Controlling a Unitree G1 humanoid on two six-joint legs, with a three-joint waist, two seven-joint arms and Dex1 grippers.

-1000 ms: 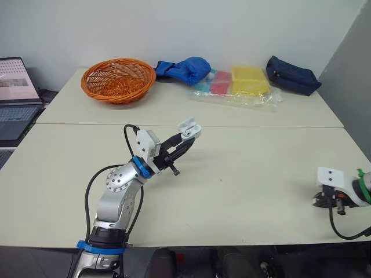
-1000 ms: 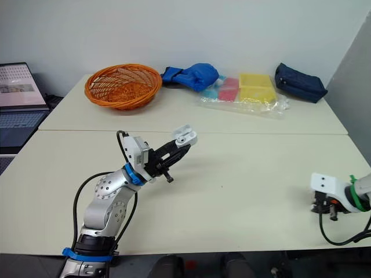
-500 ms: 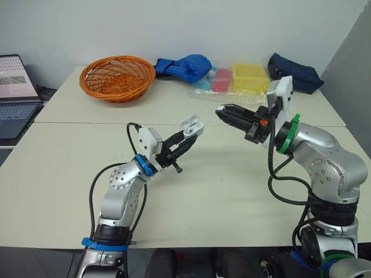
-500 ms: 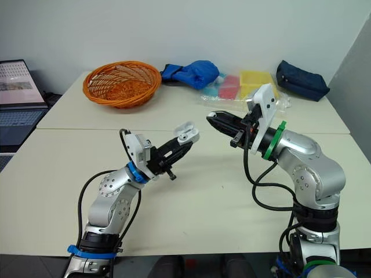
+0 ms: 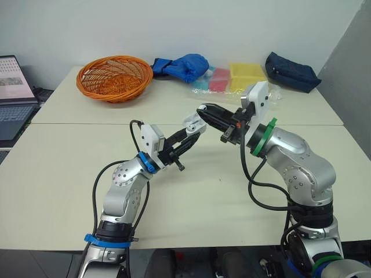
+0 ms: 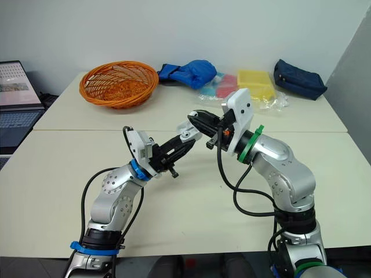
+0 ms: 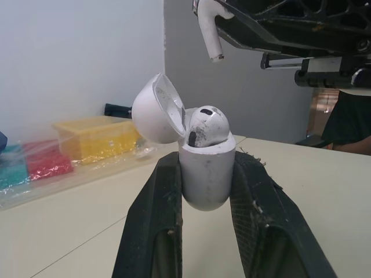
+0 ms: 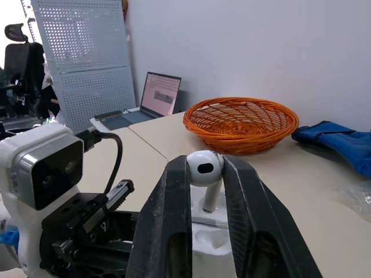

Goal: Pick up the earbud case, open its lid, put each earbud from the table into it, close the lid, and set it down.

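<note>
White earbud case (image 7: 206, 174), lid open with a seated earbud (image 7: 207, 124), is pinched in the left gripper (image 5: 185, 138) above the table (image 5: 220, 197); the right gripper (image 8: 205, 165) pinches a second earbud (image 7: 208, 26) just over it.

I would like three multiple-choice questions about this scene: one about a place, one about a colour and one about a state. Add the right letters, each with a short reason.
1. Where is the earbud in the right gripper, relative to the earbud case?
A. above it
B. below it
C. inside it

2. What colour is the basket?
A. blue
B. orange
C. white

3. In what state is the lid of the case?
A. open
B. shut
C. taken off

Answers:
1 A: the earbud hangs over the case, which the left gripper holds.
2 B: its weave is orange.
3 A: the lid is tipped back on its hinge, and a second earbud sits inside.
</note>
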